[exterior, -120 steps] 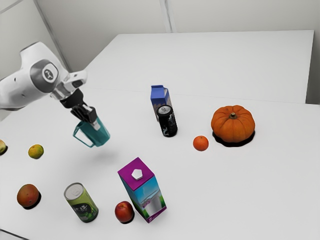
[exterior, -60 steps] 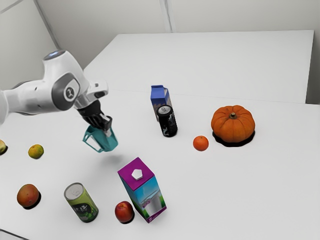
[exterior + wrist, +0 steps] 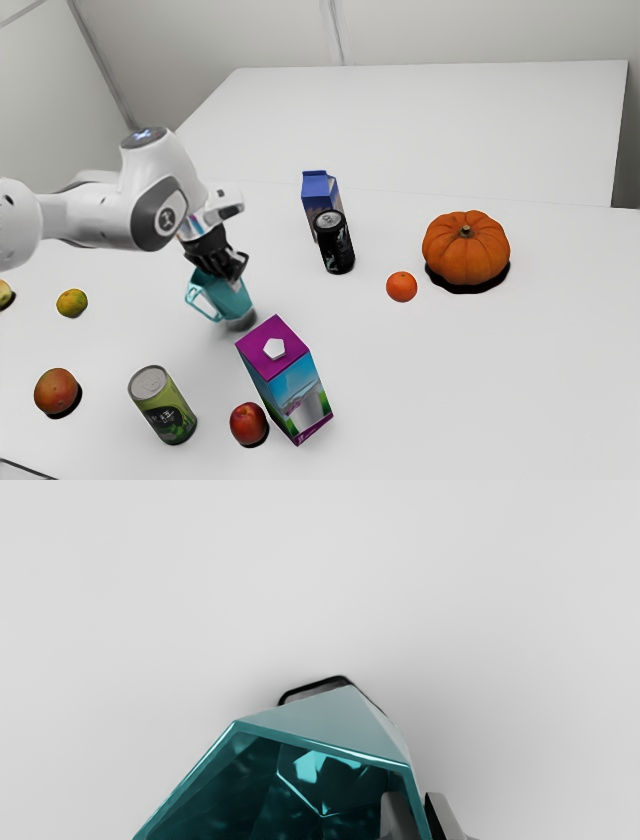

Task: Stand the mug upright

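In the exterior view my gripper (image 3: 238,280) points down at the rim of the teal mug (image 3: 232,303). The mug is slightly tilted, its base low over the table and its handle toward the exterior view's left. In the wrist view the teal mug (image 3: 320,720) shows its open mouth and faceted inside. There my gripper (image 3: 412,805) pinches the mug's wall, one finger inside the mouth and the other outside. A dark shadow lies by the base; whether the base touches the table I cannot tell.
A purple-topped carton (image 3: 285,380) stands close to the mug, with a red apple (image 3: 248,424) and green can (image 3: 163,405) nearby. Farther off are a black can (image 3: 334,242), blue carton (image 3: 320,195), orange (image 3: 402,286) and pumpkin (image 3: 466,248). A mango (image 3: 57,391) lies at left.
My hand has carried the mug toward the exterior view's right and lower, close to the purple-topped carton. The mug has turned nearer to upright, and its shadow has drawn in under its base.
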`<state>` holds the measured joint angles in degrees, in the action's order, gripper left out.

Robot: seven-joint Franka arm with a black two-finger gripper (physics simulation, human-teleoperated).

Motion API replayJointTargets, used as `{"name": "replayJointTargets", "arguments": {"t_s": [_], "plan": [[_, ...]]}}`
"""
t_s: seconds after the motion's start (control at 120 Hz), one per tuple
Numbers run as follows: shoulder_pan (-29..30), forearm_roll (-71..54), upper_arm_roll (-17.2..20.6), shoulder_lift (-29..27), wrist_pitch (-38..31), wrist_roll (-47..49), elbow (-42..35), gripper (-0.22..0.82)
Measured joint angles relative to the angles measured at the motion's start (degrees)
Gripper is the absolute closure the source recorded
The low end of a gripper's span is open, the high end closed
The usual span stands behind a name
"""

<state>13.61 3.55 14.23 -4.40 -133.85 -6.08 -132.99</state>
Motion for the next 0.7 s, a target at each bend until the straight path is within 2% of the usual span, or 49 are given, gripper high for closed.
{"name": "replayJointTargets", "arguments": {"t_s": [0.375, 0.425, 0.608, 0.7], "plan": [[-0.4, -1.0, 0.2, 3.7, -1.4, 5.3, 0.1, 0.78], [-0.5, -1.0, 0.2, 3.8, -1.5, 5.7, 0.1, 0.72], [-0.7, -0.8, 0.3, 3.1, -1.5, 6.7, 0.3, 0.37], [-1.0, -0.7, 0.3, 2.1, -1.3, 7.1, 0.9, 0.25]]}}
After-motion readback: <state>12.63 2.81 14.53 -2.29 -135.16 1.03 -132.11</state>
